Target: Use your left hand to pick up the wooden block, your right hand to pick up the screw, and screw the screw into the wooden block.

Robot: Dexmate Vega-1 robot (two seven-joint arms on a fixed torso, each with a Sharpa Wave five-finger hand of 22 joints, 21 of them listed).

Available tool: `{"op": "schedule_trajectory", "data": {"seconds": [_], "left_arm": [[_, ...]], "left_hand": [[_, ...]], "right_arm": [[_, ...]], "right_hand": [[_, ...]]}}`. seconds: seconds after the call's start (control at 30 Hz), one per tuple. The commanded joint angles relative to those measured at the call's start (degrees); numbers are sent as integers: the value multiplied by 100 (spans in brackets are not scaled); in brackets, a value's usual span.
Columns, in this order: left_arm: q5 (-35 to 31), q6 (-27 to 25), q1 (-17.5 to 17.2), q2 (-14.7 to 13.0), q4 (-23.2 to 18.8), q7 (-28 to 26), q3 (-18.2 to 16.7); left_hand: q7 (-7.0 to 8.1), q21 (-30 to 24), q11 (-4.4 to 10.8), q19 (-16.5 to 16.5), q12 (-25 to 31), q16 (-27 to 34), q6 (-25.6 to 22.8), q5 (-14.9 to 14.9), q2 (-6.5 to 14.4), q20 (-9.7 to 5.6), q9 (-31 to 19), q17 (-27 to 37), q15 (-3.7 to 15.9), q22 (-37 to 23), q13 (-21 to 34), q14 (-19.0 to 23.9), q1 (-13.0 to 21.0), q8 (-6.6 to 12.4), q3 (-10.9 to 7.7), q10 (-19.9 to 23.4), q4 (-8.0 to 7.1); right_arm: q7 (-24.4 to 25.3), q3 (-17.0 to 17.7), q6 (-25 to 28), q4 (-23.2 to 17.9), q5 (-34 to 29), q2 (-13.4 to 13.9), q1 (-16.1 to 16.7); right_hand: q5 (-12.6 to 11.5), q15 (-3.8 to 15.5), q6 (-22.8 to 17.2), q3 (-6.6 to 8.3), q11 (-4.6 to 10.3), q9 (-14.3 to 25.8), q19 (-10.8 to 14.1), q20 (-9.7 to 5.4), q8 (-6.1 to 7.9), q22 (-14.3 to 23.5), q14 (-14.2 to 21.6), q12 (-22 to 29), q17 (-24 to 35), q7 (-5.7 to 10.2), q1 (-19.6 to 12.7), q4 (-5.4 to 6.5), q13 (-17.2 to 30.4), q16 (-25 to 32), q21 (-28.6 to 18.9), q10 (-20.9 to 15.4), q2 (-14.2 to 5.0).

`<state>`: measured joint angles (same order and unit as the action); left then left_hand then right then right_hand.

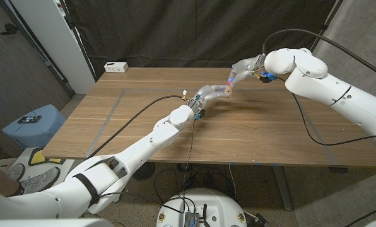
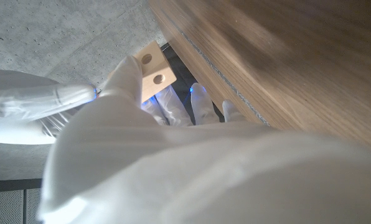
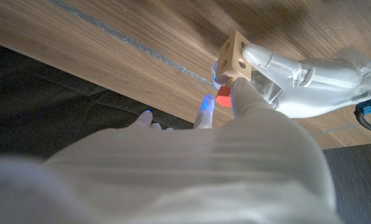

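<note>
Left hand (image 1: 208,96) gripping wooden block (image 1: 226,92), raised above table (image 1: 144,126), just right of centre frame. Right hand (image 1: 243,68) open beside screw (image 3: 223,98) against block face. Both picked up; seemingly mid-threading, depth of screw impossible to tell. Block: pale, squared, smooth, drilled round holes. Screw: red-orange part showing

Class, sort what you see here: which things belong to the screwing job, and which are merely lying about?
Part of the job:
left hand, holding the wooden block
right hand, at the block with the red-headed screw

Lying about:
white box at the table's far corner
blue stool on the floor
</note>
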<state>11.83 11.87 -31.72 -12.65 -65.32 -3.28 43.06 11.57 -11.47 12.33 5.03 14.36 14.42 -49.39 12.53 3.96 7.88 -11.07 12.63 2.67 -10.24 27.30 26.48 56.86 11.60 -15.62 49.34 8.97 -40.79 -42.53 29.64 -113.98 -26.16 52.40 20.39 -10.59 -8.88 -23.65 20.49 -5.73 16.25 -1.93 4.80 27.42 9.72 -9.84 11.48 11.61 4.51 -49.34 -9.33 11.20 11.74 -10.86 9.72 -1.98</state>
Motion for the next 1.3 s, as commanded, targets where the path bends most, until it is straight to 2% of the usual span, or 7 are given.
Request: {"op": "schedule_trajectory", "data": {"seconds": [0.03,0.77,1.3], "left_arm": [[-6,-11,-38,-38,-67,7,-4],[-28,-59,-114,-97,-232,-25,-11],[-32,-83,-120,-87,-239,-44,-9]], "left_hand": [[-46,-28,38,4,41,-14,-97,33,75,48,-11,32,463,-29,486,43,35,28,-18,74,-24],[-55,-29,38,5,34,-15,-100,34,70,46,-12,33,462,-29,491,43,37,29,-14,70,-25],[-59,-30,37,5,33,-14,-103,34,71,48,-11,34,460,-29,493,49,38,29,-13,76,-27]], "right_arm": [[3,5,69,-66,-13,38,24],[67,94,84,-234,77,138,131],[84,112,33,-283,92,138,143]], "right_hand": [[8,31,-53,26,31,40,52,4,73,17,-562,61,7,28,-72,24,13,18,-42,329,-4],[16,62,-250,9,43,205,95,-12,325,17,-509,78,10,7,-108,29,13,38,-47,182,-26],[21,48,-291,-16,28,314,118,-13,459,16,-474,80,13,-32,-113,36,12,48,-46,102,-22]]}}
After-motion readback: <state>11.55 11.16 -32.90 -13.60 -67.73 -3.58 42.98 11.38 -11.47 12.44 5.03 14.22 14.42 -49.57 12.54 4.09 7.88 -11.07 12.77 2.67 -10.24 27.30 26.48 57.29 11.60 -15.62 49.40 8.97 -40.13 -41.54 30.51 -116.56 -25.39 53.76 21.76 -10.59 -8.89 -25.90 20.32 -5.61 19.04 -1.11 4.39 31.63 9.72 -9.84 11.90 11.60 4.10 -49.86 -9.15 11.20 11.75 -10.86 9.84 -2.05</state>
